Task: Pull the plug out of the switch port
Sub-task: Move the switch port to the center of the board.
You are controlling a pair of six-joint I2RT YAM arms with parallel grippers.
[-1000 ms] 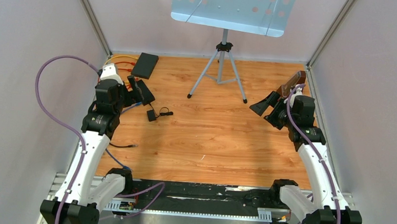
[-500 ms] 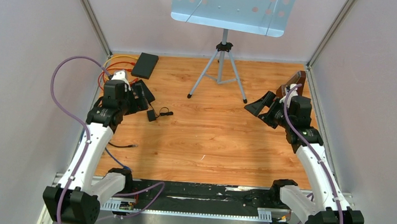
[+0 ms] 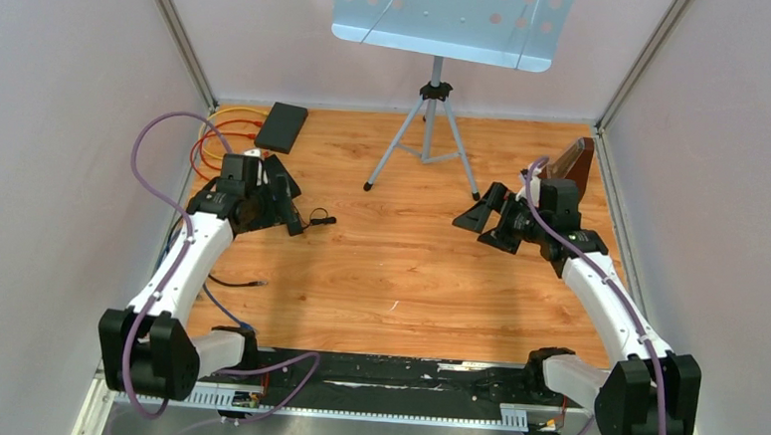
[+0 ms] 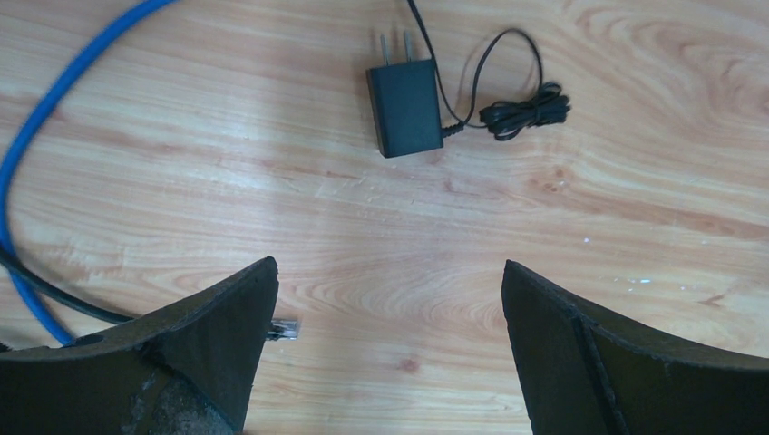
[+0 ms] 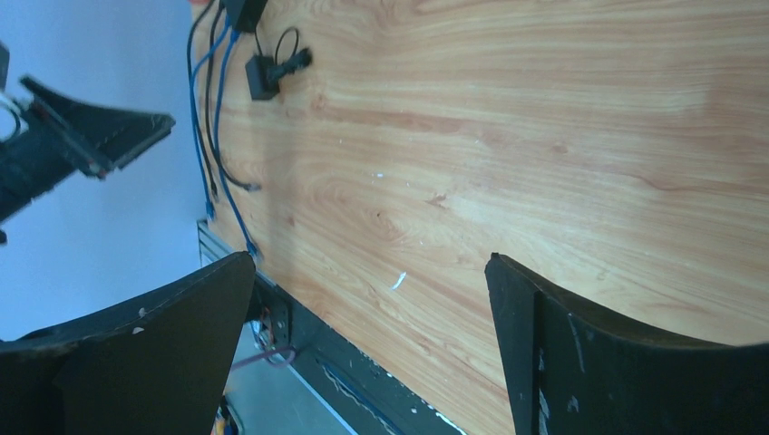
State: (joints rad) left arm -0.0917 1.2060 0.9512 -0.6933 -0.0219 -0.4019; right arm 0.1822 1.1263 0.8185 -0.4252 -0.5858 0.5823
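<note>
Grippers wide open, empty: left gripper [image 4: 390, 272] beside switch [image 5: 245, 9] near far-left corner of worktop [image 3: 408, 279], right gripper [image 5: 370, 263] toward right edge. Blue cables [image 4: 88, 56] leading into switch; plug visible on black cable.

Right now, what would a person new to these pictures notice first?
The pale blue music stand at the far middle stands out most. Next, the left gripper is open near a black power adapter on the left side, and the right gripper is open on the right.
</note>
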